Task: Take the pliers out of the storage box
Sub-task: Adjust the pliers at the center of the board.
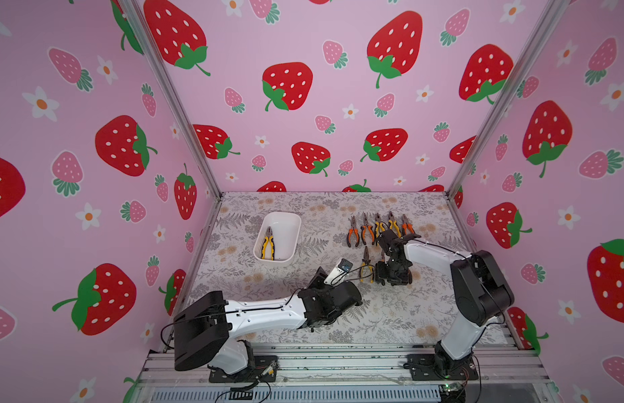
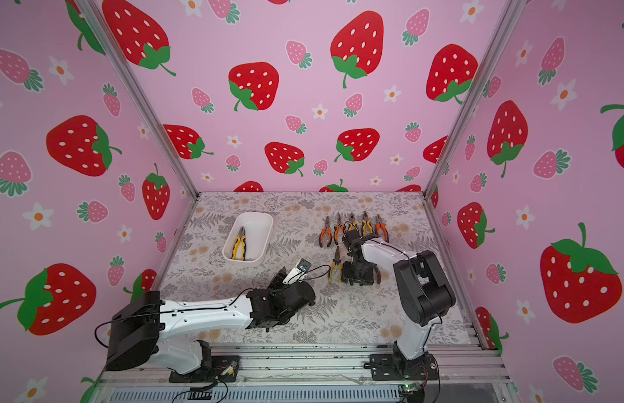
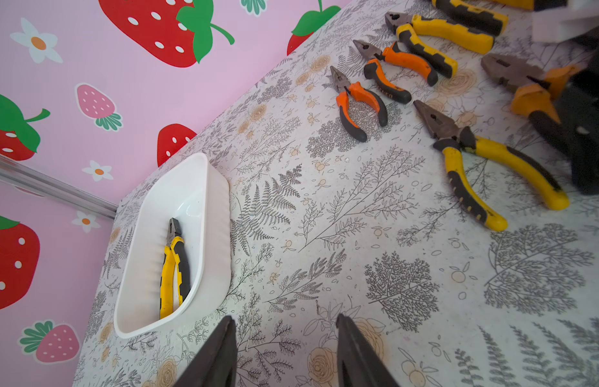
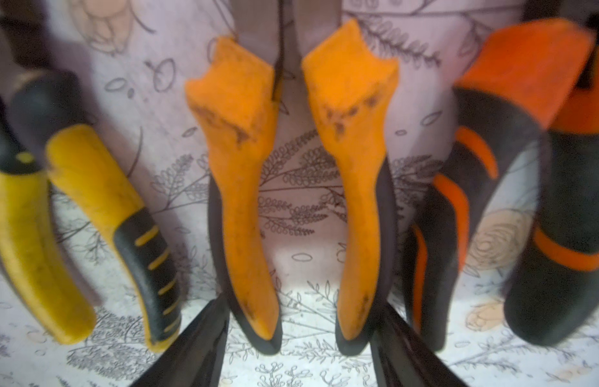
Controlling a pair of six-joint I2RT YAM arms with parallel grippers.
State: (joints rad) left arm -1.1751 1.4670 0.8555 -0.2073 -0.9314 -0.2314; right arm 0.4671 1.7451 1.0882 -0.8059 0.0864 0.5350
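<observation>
Pliers (image 1: 353,225) are lying right of the box (image 1: 286,223), some under the right arm (image 1: 429,253); a yellow pair (image 1: 268,236) inside. Left gripper (image 3: 284,318) is gaping empty; right gripper (image 4: 301,303) is straddling orange handles (image 4: 244,201), grip unclear.

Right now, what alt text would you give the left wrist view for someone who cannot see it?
A white storage box holding one yellow-and-black pliers sits on a floral-patterned table. Several other pliers lie on the table away from the box, and the left hand is open and empty in the foreground.
</observation>
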